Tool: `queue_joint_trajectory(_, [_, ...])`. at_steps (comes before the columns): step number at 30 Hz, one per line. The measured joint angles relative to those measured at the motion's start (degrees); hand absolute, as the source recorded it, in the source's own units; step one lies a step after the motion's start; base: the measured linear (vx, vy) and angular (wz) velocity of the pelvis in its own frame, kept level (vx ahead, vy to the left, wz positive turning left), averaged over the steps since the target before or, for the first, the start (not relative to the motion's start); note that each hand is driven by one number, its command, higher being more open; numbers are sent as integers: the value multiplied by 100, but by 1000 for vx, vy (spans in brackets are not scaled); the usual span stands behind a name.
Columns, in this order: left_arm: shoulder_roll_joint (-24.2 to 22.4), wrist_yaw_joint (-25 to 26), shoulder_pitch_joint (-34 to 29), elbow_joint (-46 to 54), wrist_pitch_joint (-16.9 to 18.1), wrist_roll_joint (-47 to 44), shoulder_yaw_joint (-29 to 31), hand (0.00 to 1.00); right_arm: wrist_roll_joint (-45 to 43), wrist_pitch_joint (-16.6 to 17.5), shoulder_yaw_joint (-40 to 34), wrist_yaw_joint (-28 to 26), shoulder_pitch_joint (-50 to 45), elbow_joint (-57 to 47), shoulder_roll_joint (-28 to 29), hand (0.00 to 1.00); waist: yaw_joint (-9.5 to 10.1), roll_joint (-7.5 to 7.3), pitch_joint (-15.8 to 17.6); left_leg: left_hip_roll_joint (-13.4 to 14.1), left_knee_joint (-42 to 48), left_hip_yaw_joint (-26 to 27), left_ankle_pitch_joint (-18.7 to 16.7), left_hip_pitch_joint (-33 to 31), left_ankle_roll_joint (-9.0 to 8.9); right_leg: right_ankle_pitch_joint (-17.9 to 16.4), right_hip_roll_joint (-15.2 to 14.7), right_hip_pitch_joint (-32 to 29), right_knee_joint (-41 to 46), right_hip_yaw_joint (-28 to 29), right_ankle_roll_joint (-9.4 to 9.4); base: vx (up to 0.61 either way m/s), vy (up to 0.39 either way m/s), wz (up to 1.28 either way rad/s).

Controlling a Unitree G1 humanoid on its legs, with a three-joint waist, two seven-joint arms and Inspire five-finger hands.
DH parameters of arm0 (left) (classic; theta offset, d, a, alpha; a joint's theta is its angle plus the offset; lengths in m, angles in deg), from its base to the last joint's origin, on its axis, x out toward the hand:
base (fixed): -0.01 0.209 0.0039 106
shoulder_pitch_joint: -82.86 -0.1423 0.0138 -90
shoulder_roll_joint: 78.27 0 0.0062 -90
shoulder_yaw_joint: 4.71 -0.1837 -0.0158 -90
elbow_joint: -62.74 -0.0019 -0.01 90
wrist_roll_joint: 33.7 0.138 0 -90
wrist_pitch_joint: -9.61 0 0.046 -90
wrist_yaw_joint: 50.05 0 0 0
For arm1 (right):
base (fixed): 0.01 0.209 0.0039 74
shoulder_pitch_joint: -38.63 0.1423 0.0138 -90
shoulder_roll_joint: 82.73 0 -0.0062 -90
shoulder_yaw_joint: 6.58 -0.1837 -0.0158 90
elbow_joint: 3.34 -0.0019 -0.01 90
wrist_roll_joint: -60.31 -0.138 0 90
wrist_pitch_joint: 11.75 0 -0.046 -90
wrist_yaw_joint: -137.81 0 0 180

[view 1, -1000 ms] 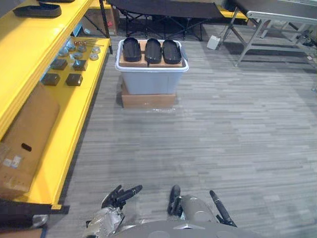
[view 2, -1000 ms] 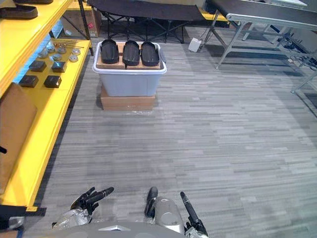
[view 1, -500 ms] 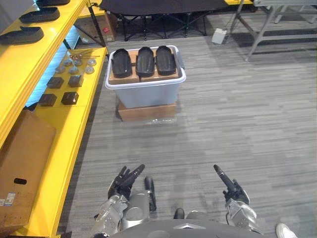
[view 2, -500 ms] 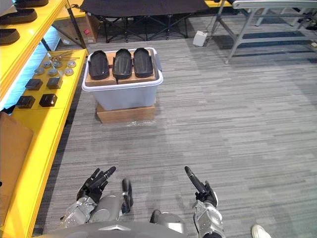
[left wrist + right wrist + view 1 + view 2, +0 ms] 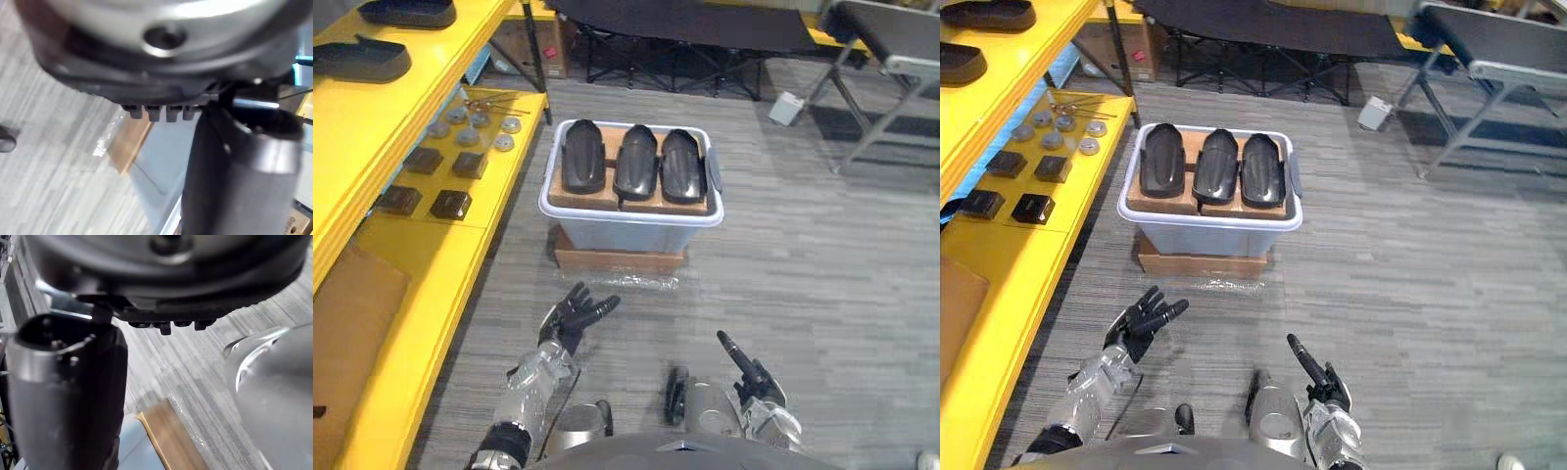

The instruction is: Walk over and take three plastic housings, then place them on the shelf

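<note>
While the left robot hand (image 5: 570,318) hangs over the grey plank floor (image 5: 822,274) with its fingers spread apart and nothing in them, the three black plastic housings (image 5: 635,162) lie side by side on brown board in the top of a pale grey tote (image 5: 626,233). That tote stands on a flat cardboard box (image 5: 619,260) on the floor, at 12 o'clock from the robot. The left robot hand is at about 7 o'clock of the tote, near it but not touching. The right robot hand (image 5: 751,376) is at 5 o'clock of the tote, farther off, its fingers spread apart, empty too.

At 9 o'clock runs a yellow shelf (image 5: 440,259). Its lower level carries small black blocks (image 5: 450,204) and, toward 11 o'clock, a cluster of round metal discs (image 5: 475,122). Its upper level holds three more black housings (image 5: 362,61). At 1 o'clock, well beyond the tote, a small white box (image 5: 790,106) sits on the floor.
</note>
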Motion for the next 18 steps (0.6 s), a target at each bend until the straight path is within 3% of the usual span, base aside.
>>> queue_joint_trajectory(1, [31,5,-27,1,-6,-23,-16,100,0,25,-1,-2,-37,-1,13,100,5,-51,-33,1,36,-23,-88,48,-54,188,-3,7,-158,72,-13,340,-260,35])
queue_joint_trajectory(3, [135,55,-201,5,-18,-37,-17,100,3,161,2,-14,-200,-14,111,100,9,-338,-232,-30,390,-127,-613,127,-290,835,6,62,-275,326,-283,400,-370,23])
queue_joint_trajectory(4, [99,132,-240,5,-37,-41,-22,100,6,162,2,-11,-205,-15,91,100,-9,-273,-233,81,530,-156,-752,156,-364,938,71,62,-145,315,-354,380,-358,14])
queue_joint_trajectory(5, [-37,267,-410,12,-88,-83,-29,100,19,174,-11,43,-256,-67,21,100,0,22,-378,424,787,-137,-936,144,-565,720,366,121,-101,181,-504,312,-248,4])
queue_joint_trajectory(6, [-92,284,-469,23,-107,-125,-25,100,22,175,0,99,-262,-150,5,100,-21,119,-427,529,1085,-111,-977,14,-634,666,473,165,-161,143,-536,374,-291,-1])
queue_joint_trajectory(7, [-234,291,-530,27,-138,-360,-25,100,20,185,31,194,-291,-432,-5,100,-19,206,-454,748,1958,-9,-887,-418,-743,628,586,263,-291,99,-606,353,-280,2])
queue_joint_trajectory(9, [-450,340,-646,98,-179,-817,2,100,24,199,136,328,-403,-986,-20,100,-17,229,-434,974,3331,57,-403,-1008,-734,607,665,562,-490,88,-729,380,-273,4])
queue_joint_trajectory(11, [-510,346,-862,337,-270,-986,25,100,26,302,235,447,-465,-1415,-94,100,19,167,-402,1259,4145,189,-545,-1362,-660,555,714,1128,-799,74,-808,297,-135,-12])
queue_joint_trajectory(12, [-508,332,-879,358,-276,-986,36,100,29,331,225,489,-447,-1491,-106,100,28,182,-412,1311,3983,254,-562,-1369,-632,559,706,1235,-873,75,-801,204,-62,-12])
queue_joint_trajectory(15, [-512,129,-869,559,-284,-929,-21,100,240,373,12,745,-405,-1966,-141,100,-42,178,-414,1327,1786,547,-420,-1270,-625,595,557,1483,-1115,-25,-699,255,38,12])
queue_joint_trajectory(17, [-554,27,-865,828,-379,-917,-169,100,232,350,-73,767,-448,-2333,-312,100,-102,236,-442,1057,174,408,514,-1206,-659,517,332,1503,-1117,-88,-456,178,150,21])
queue_joint_trajectory(18, [-566,12,-871,895,-426,-915,-273,100,230,335,-39,750,-453,-2448,-421,100,-153,292,-460,1002,23,324,1026,-1164,-814,408,265,1500,-1049,-71,-285,147,185,12])
